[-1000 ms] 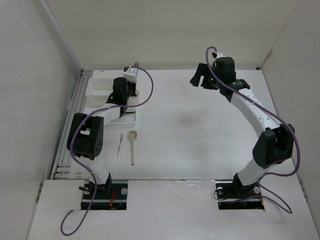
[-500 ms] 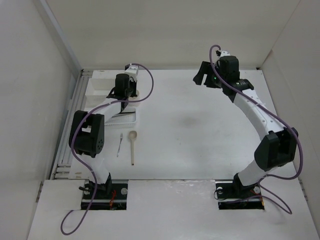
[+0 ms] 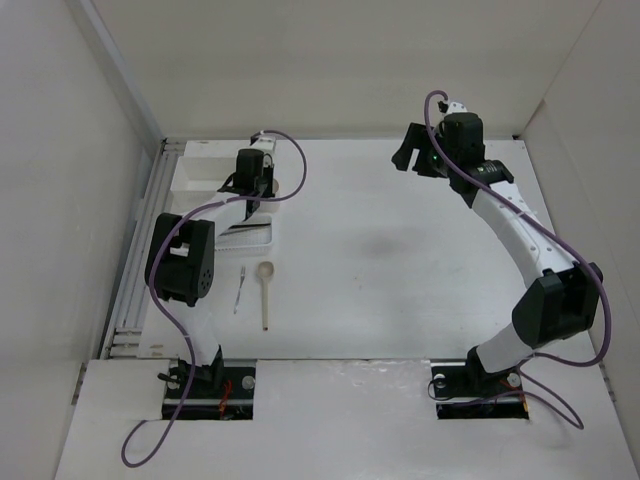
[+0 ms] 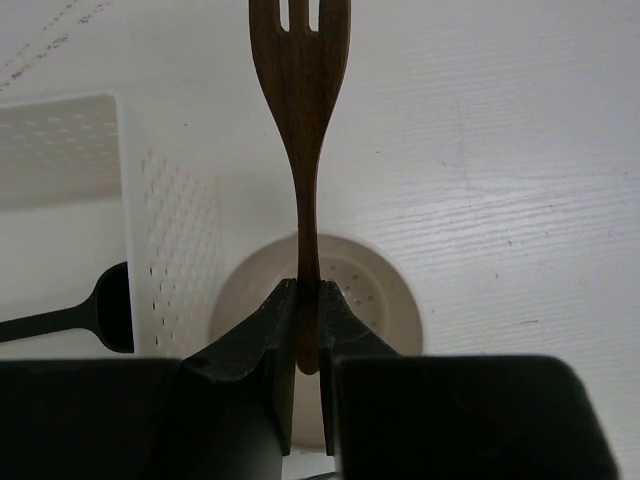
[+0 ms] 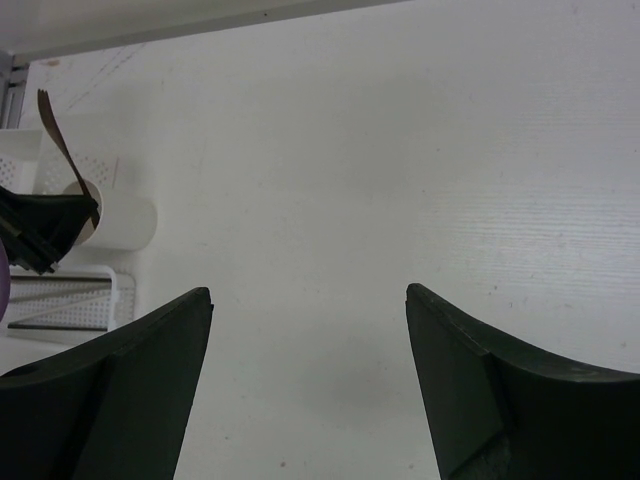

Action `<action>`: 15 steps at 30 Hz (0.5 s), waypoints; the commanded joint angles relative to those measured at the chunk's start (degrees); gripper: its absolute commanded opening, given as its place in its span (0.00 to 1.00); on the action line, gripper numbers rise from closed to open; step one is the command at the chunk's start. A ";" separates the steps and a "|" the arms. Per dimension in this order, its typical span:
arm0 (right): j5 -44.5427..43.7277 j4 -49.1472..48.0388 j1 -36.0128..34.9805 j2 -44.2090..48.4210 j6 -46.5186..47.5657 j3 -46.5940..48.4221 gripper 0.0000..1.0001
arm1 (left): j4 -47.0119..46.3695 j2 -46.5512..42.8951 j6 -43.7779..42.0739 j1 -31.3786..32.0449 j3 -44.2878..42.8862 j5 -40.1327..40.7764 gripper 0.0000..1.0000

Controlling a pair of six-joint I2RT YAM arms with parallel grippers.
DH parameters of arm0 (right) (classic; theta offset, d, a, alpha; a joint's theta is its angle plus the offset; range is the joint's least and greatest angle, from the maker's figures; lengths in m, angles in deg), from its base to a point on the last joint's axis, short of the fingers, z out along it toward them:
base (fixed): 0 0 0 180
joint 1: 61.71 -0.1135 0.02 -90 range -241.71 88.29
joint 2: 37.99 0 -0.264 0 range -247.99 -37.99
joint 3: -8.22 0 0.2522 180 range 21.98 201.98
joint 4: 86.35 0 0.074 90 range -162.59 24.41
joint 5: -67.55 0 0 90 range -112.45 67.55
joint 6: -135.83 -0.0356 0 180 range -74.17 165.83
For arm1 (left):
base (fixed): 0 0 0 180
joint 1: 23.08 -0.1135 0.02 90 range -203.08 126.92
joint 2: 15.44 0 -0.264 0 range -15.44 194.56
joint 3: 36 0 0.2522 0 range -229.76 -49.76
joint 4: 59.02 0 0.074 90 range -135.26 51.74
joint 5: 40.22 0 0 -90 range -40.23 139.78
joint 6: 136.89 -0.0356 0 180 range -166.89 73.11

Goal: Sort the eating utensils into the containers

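My left gripper (image 4: 308,300) is shut on the handle end of the brown wooden fork (image 4: 304,150), tines pointing away. It holds the fork directly above the small round cream cup (image 4: 385,290). The rectangular box (image 4: 60,190) is to the left, with a dark spoon (image 4: 75,315) in it. In the top view the left gripper (image 3: 255,172) is at the back left. The pale wooden spoon (image 3: 264,290) and thin metal fork (image 3: 239,289) lie on the table. My right gripper (image 5: 308,290) is open and empty above bare table.
The ribbed tray (image 3: 247,236) lies just in front of the cup, and it shows in the right wrist view (image 5: 60,300) with a dark slim piece in it. White walls enclose the table on three sides. A slotted rail (image 3: 140,250) runs along the left edge.
My left gripper has shifted slightly with the fork and now sits over the cup. My right gripper has moved a little to the right and back, still open.
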 commanded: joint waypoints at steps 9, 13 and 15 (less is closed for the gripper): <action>-1.31 -0.44 0.35 2.07 0.65 0.11 0.83 | 0.47 -0.82 0.13 0.26 -1.34 1.17 0.17; -1.31 -0.44 0.35 2.07 0.65 0.11 0.83 | 0.47 -1.43 -0.39 0.26 -0.19 1.70 0.34; -1.31 -0.44 0.35 2.07 0.65 0.11 0.83 | -0.15 -1.44 -0.39 0.26 0.34 1.70 0.45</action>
